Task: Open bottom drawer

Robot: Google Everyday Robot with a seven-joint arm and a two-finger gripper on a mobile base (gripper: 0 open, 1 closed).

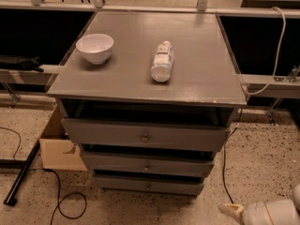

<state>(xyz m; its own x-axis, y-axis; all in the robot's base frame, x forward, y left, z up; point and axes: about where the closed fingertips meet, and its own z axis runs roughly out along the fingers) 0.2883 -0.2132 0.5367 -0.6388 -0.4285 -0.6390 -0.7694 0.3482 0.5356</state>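
Note:
The bottom drawer (149,185) is the lowest and slimmest of three grey drawer fronts on the cabinet, with a small round knob (148,187) at its centre; its front sits a little behind the drawer above. My gripper (230,212) shows at the lower right corner, pale and pointing left, low over the floor, to the right of and below the drawer and apart from it.
On the grey cabinet top (197,74) stand a white bowl (94,48) and a plastic bottle (162,62) lying on its side. The middle drawer (146,165) and top drawer (144,135) stick out slightly. A cardboard box (58,150), black cables (61,205) and a black pole (21,177) lie at the left.

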